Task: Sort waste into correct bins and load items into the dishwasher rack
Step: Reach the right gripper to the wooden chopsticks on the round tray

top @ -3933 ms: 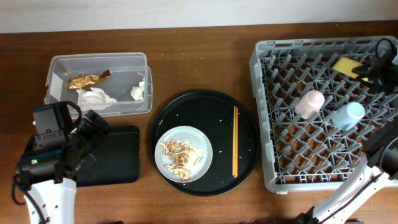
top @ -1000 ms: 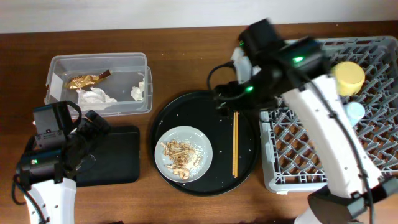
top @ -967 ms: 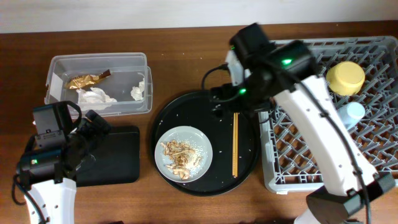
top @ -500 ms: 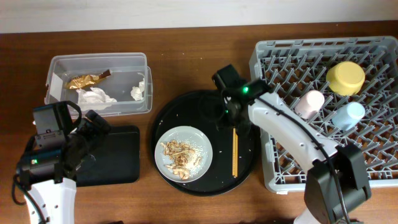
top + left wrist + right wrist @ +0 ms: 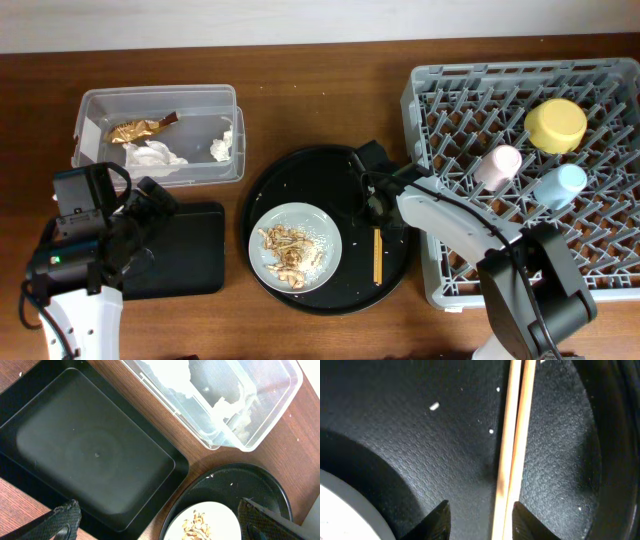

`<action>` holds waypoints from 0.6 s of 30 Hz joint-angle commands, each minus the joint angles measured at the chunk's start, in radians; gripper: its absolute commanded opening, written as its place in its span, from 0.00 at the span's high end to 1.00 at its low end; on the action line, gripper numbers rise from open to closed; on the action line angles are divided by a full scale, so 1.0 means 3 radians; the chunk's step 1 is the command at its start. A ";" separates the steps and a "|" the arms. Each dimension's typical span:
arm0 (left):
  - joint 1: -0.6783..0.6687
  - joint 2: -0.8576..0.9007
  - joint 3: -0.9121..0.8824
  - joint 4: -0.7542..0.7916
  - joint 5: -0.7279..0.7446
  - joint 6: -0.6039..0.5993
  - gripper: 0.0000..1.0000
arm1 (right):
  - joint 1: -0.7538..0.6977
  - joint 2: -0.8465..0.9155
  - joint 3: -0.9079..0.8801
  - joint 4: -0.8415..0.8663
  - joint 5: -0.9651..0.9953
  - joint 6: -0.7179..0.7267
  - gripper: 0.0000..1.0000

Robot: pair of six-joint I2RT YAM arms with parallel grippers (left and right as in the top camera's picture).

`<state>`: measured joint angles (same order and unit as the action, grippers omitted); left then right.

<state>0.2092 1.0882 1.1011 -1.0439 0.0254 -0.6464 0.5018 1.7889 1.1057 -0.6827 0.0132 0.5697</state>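
My right gripper (image 5: 375,207) (image 5: 480,512) is open and low over the large round black tray, its fingers straddling the wooden chopsticks (image 5: 377,256) (image 5: 516,435). The grey plate (image 5: 295,246) with tan food scraps lies left of it. The yellow bowl (image 5: 556,124), pink cup (image 5: 498,165) and blue cup (image 5: 558,185) sit in the grey dishwasher rack (image 5: 440,260). The clear tub (image 5: 160,100) (image 5: 260,415) holds white tissues (image 5: 155,155) and the gold wrapper (image 5: 140,129). My left gripper (image 5: 150,198) (image 5: 157,510) is open and empty over the shallow black tray (image 5: 190,250) (image 5: 90,450).
The large round black tray (image 5: 330,170) (image 5: 420,435), speckled with crumbs, lies between the shallow black tray and the rack. My right arm reaches from the front right across the rack's near-left corner. Bare wooden table runs along the back and front edges.
My right arm left the yellow bowl in the rack's far corner, swung left to the round tray and came down over the chopsticks. The left arm has not moved.
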 commanded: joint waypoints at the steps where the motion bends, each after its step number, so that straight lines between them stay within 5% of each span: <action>1: 0.0004 -0.0032 0.0003 0.0003 -0.0023 0.0039 0.01 | 0.0006 -0.0043 -0.0022 0.0036 0.0097 0.0120 0.61; 18: 0.0004 -0.0032 0.0003 0.0003 -0.0023 0.0039 0.01 | 0.0010 0.0230 -0.0022 0.0103 0.0085 0.0177 0.64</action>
<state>0.2092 1.0882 1.1011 -1.0439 0.0254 -0.6464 0.5018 1.8259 1.1057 -0.6594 0.0223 0.6106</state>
